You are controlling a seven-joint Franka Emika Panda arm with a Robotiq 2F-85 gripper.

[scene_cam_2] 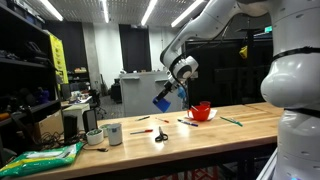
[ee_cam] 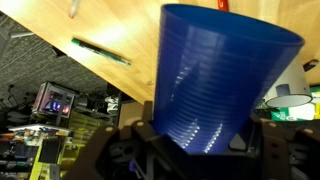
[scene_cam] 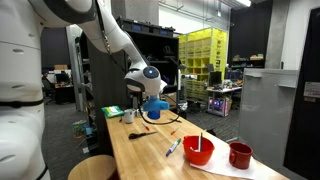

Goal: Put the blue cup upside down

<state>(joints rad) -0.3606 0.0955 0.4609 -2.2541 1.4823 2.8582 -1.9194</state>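
Note:
The blue cup (ee_cam: 225,70) fills the wrist view, a ribbed solid-blue plastic cup whose narrow end sits between my gripper's (ee_cam: 198,145) jaws, which are shut on it. In both exterior views the blue cup (scene_cam: 157,106) (scene_cam_2: 162,99) hangs tilted in the air above the wooden table (scene_cam: 150,150), held by the gripper (scene_cam: 152,88) (scene_cam_2: 176,78). Its wide end points away from the wrist. The cup touches nothing on the table.
A red bowl (scene_cam: 199,150) with a utensil in it and a dark red cup (scene_cam: 240,155) stand on a white sheet near the table's end. Pens, a pair of scissors (scene_cam: 173,148), a small white cup (scene_cam: 128,116) and green packets (scene_cam: 113,111) lie about. A round stool (scene_cam: 92,167) stands beside the table.

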